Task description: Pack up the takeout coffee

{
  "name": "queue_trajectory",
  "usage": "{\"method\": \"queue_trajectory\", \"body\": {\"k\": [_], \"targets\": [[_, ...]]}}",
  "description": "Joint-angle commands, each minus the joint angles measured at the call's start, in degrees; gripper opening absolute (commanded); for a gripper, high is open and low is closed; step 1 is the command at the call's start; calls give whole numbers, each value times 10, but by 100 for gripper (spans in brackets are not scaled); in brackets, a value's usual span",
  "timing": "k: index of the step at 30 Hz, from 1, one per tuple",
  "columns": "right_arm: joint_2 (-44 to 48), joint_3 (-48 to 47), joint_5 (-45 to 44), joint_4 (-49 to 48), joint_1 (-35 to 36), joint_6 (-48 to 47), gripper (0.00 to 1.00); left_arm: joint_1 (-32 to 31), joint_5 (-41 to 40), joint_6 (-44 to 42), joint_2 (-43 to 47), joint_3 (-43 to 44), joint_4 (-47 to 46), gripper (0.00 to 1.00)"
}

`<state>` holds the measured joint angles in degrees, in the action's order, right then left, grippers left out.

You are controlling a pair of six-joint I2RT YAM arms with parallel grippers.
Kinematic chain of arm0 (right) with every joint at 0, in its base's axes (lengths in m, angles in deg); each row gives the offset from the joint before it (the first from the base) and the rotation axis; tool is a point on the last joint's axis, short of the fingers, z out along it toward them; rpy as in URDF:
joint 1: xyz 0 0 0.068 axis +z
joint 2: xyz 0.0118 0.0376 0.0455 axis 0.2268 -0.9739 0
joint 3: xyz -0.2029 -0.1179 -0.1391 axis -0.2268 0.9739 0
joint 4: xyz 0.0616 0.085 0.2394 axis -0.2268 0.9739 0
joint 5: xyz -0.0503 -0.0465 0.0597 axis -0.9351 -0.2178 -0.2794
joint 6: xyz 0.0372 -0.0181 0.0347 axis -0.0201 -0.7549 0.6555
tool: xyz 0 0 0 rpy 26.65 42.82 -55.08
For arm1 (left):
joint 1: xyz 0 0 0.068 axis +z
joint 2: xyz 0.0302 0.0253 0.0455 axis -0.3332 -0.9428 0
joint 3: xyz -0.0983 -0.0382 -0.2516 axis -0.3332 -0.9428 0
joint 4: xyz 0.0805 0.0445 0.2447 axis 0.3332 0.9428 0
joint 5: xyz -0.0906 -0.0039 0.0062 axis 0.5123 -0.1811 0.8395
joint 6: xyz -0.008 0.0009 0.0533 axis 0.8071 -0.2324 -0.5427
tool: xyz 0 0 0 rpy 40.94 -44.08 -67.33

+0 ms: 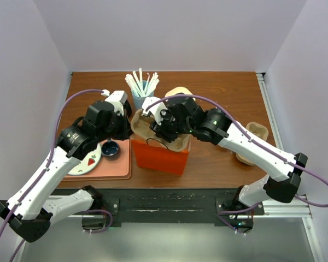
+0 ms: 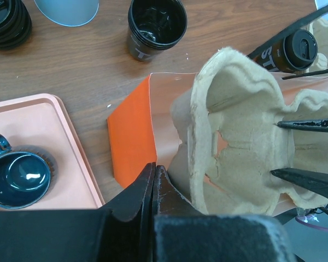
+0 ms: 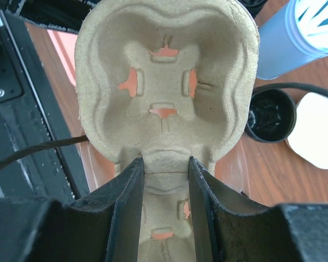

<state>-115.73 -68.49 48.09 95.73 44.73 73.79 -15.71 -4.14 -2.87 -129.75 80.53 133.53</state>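
The takeout coffee (image 2: 291, 50), a black lidded cup, shows past the far side of the bag in the left wrist view; my right arm hides it from above. A moulded cardboard cup carrier (image 1: 142, 126) (image 2: 235, 109) (image 3: 164, 54) is tilted over the mouth of the orange paper bag (image 1: 159, 156) (image 2: 132, 136). My right gripper (image 1: 159, 126) (image 3: 165, 164) is shut on the carrier's middle ridge. Its thin fingers (image 2: 311, 124) show inside the carrier. The left gripper (image 1: 127, 126) (image 2: 154, 172) is shut at the bag's left rim, pinching the paper.
A pink tray (image 1: 112, 169) (image 2: 49, 125) at the left holds a dark blue mug (image 1: 110, 147) (image 2: 16, 177). Behind the bag stand a light blue tumbler of straws (image 1: 141, 94) (image 3: 295, 38), an open black cup (image 2: 156, 24) (image 3: 270, 114) and stacked black lids (image 2: 8, 24). Spare carriers (image 1: 254, 139) lie at the right.
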Motion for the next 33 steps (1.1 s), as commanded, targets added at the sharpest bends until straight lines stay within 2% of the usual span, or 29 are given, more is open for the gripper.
{"method": "queue_trajectory", "body": {"k": [1, 6, 10, 20, 33], "targets": [[33, 23, -2, -79, 3, -6, 20, 2, 29, 0, -1, -4, -32, 0], [69, 103, 17, -145, 3, -10, 20, 3, 34, -3, 0, -4, -35, 0], [85, 131, -3, -174, 3, -7, 20, 3, 44, -7, 1, -9, -40, 0], [72, 89, -69, -210, 1, 5, 20, 3, 53, -15, 7, -26, -41, 0], [76, 92, -82, -229, 1, 29, 19, 3, 51, -19, 14, -37, -43, 0]]}}
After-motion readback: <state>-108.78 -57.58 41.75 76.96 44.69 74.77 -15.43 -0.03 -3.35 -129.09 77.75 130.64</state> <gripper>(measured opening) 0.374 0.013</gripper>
